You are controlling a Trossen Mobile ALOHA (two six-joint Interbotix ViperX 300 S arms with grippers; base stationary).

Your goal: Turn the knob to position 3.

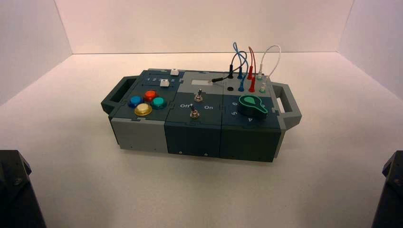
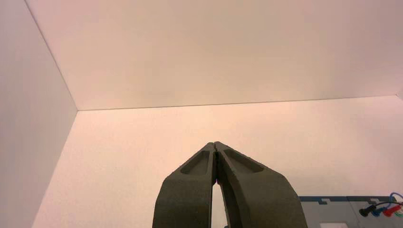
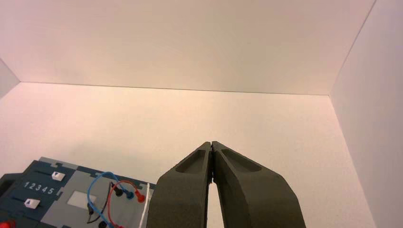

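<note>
The pale, smooth worktop [image 1: 76, 180] spreads under everything, meeting plain flat walls [image 1: 204, 26] at the back and sides. On it sits the long, low box [image 1: 192, 137], panelled in matt dark and light grey with interlocking, jigsaw-like seams, and with an angular handle [image 1: 293, 111] framing an opening at its right end and another at its left.

The left gripper [image 2: 215, 145] and the right gripper [image 3: 211, 144] are both parked, one on each side, nearer the camera than the box and well apart from it; each has its dark, wedge-shaped fingers together, tips meeting.

Thin, looping wires [image 1: 277, 59] in black, blue, red and white arch over the box's far right part. The knob [image 1: 252, 107] is at the box's near right, a squat black round with a green, teardrop-shaped pointer outlined in lighter green. Its long axis runs slantwise across the panel, the narrow tip toward the box's right end and the near edge.

Four round, glossy push-buttons [image 1: 143, 109], red, blue, green and yellow, cluster on the left part. Two small, white, blocky sliders [image 1: 164, 83] sit beyond them, and two slim metal toggle switches [image 1: 194, 114] stand mid-box.
</note>
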